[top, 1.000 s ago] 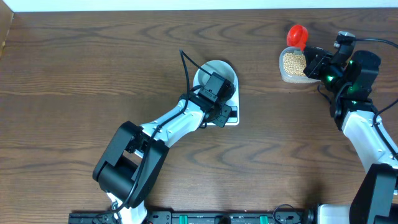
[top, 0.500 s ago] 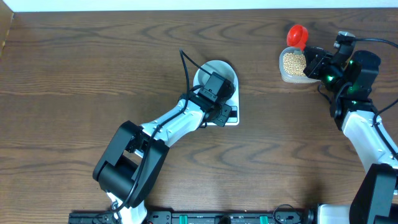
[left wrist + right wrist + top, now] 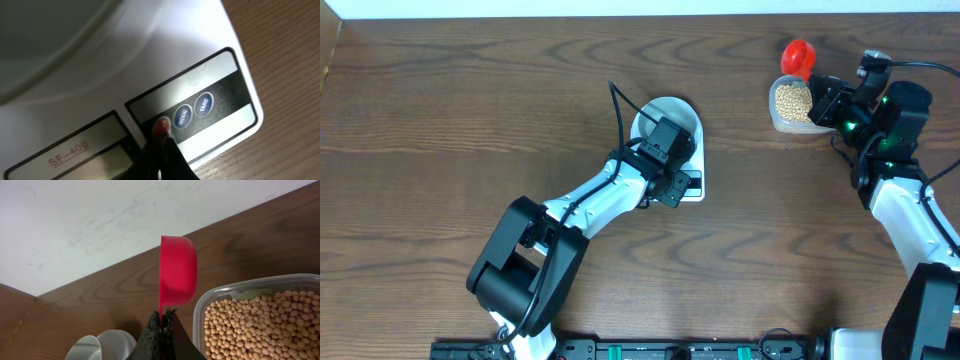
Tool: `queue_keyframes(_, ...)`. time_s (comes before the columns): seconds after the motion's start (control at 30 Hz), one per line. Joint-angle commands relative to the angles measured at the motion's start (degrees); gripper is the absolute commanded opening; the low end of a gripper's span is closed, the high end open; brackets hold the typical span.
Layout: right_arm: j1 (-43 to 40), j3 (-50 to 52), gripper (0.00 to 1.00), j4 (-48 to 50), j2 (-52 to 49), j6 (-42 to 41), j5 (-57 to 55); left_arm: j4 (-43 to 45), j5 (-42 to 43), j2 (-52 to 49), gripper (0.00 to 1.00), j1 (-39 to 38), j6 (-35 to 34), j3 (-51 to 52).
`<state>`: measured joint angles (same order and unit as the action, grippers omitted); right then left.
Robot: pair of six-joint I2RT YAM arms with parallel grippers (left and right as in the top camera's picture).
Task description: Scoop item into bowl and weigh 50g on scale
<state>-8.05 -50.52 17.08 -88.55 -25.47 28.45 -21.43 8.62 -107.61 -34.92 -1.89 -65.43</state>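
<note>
Fingers (image 3: pixel 172 162) of the left gripper (image 3: pixel 161 142) are pressed together with no gap and nothing between them. Their shared tip sits on a small reddish round spot (image 3: pixel 161 127) on the control strip of the scale (image 3: pixel 165 55). That spot lies just beside the MODE button (image 3: pixel 182 116), with the TARE button (image 3: pixel 204 104) next along; whether the tip is pushing down cannot be told. The label SF-400 (image 3: pixel 69 153) is printed on the scale's front panel. The bowl (image 3: pixel 658 112) stands on the scale's platform, behind the control strip, and its blurred pale wall fills the upper left of the left wrist view.

The right gripper (image 3: pixel 162 322) is well apart from the scale, on the right arm's side of the wooden table (image 3: pixel 470 120). Its fingers are clamped on the handle of the red scoop (image 3: pixel 177 270). The scoop is held on edge above the table, so what it holds cannot be told. Just beside it, on the side away from the scale, stands a clear plastic tub (image 3: pixel 240 287) with many soybeans (image 3: pixel 250 330) inside.
</note>
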Motion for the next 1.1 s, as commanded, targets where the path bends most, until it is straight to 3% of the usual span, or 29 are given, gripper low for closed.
queue_keyframes(0.0, 0.3, -1.0, 0.01, 0.0, 0.1, -0.6, -0.5, -0.8, -2.2, 0.3, 0.07, 0.5, 2.1, -0.5)
queue_keyframes(1.07, 0.3, -1.0, 0.01, -0.4, 0.1, -0.6, -1.1, 1.7, -2.2, -0.8, 0.07, 0.4, 4.9, -0.7)
